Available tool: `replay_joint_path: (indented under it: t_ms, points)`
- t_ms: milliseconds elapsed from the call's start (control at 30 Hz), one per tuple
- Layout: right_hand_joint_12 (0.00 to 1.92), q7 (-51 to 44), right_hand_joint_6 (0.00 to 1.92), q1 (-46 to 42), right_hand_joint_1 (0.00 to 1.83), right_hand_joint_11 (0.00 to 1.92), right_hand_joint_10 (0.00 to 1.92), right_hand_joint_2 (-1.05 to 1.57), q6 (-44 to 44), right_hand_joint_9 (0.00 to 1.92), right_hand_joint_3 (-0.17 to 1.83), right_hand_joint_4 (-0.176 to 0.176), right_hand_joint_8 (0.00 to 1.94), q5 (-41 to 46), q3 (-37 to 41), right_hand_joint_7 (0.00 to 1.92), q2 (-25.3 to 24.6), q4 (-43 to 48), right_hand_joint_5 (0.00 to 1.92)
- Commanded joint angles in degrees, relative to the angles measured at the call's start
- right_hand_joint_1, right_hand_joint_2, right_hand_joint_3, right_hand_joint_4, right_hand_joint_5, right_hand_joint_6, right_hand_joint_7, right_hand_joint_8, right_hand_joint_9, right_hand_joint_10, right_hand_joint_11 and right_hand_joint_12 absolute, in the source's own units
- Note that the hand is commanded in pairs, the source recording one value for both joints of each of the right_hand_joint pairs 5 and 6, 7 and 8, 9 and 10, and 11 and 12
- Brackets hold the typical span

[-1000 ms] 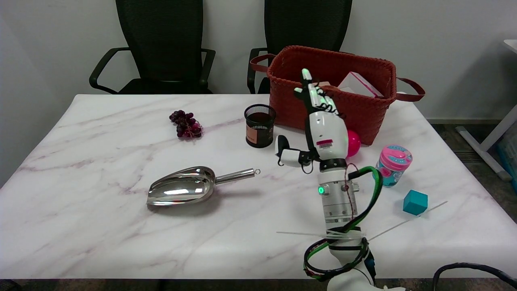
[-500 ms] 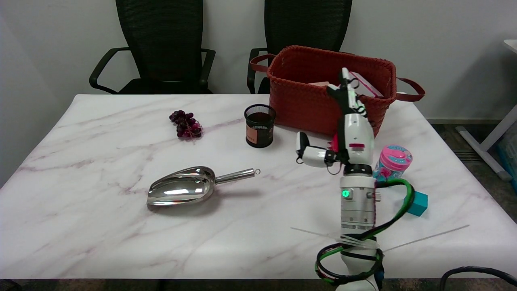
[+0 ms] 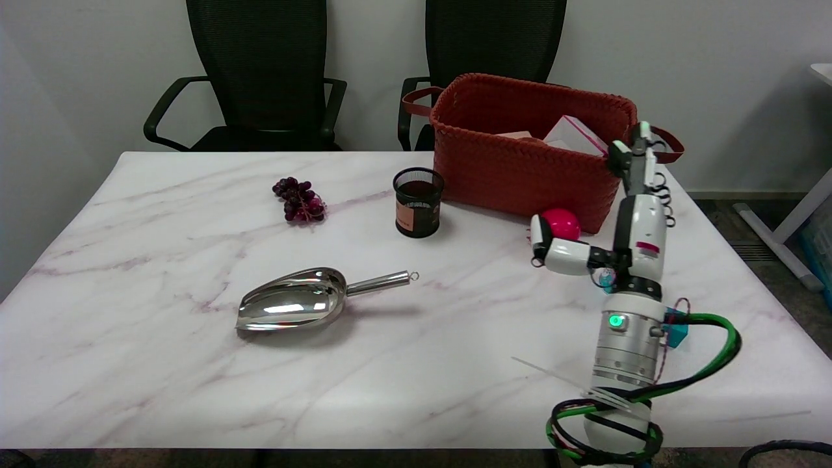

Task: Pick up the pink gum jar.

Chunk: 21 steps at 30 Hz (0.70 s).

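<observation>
Right hand (image 3: 634, 221): your hand points forward and somewhat up over the table's right side, edge-on to the camera, its back toward the right. Nothing is in its grasp.
Fingers (image 3: 636, 153): they point forward and somewhat up, stacked one behind another from this view, so you cannot tell how far apart they sit. Their tips overlap the right end of the basket in the picture.
Thumb (image 3: 558, 250): it juts out to the left, well apart from the fingers, its tip just in front of the pink ball.
Pink gum jar (image 3: 607, 278): almost wholly hidden behind your wrist. Only a sliver of teal and pink shows at the wrist's left edge, below the thumb's root. You cannot tell from here whether the hand touches it.
Pink ball (image 3: 563, 221): on the table, against the front wall of the basket.
Basket (image 3: 520, 169): red woven, at the far right of the table, with a white and pink box inside.
Teal cube (image 3: 676, 328): partly covered by your forearm, near the table's right edge.
Mesh cup (image 3: 418, 201): black, upright, left of the basket.
Grapes (image 3: 299, 199): a dark bunch, far left of the cup.
Scoop (image 3: 305, 304): metal, lying at mid-table, handle to the right.
Table (image 3: 162, 377): white marble pattern.
</observation>
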Motion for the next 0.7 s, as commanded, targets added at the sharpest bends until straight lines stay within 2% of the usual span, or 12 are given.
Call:
replay_joint_path:
  t_ms: [33,100,133,300,433,700]
  points:
    - [0.14,4.29,0.0,-5.53,1.22,0.14,0.35,0.03,7.37,0.35,1.14,0.0,0.32,10.69,1.91,0.32,4.05,8.38,0.0]
    - [0.04,5.16,0.0,-5.33,1.2,0.04,0.29,-0.01,7.37,0.29,1.04,0.0,0.3,12.36,2.33,0.3,4.06,7.89,0.0]
    - [0.0,5.65,0.0,-5.3,1.19,0.0,0.22,-0.03,7.37,0.22,0.92,0.0,0.26,12.72,2.54,0.26,4.06,7.62,0.0]
    - [0.0,11.6,0.0,-4.67,1.15,0.0,0.08,-0.05,6.6,0.08,0.53,0.0,0.12,16.04,4.83,0.12,4.05,4.2,0.0]
    - [0.0,15.57,0.0,-3.63,1.14,0.0,0.01,-0.05,5.78,0.01,0.46,0.0,0.01,19.16,5.83,0.01,4.52,2.36,0.0]
    - [0.0,23.22,0.0,-3.3,1.15,0.0,0.0,-0.08,2.65,0.0,0.24,0.0,0.0,23.47,9.21,0.0,4.53,-3.24,0.0]
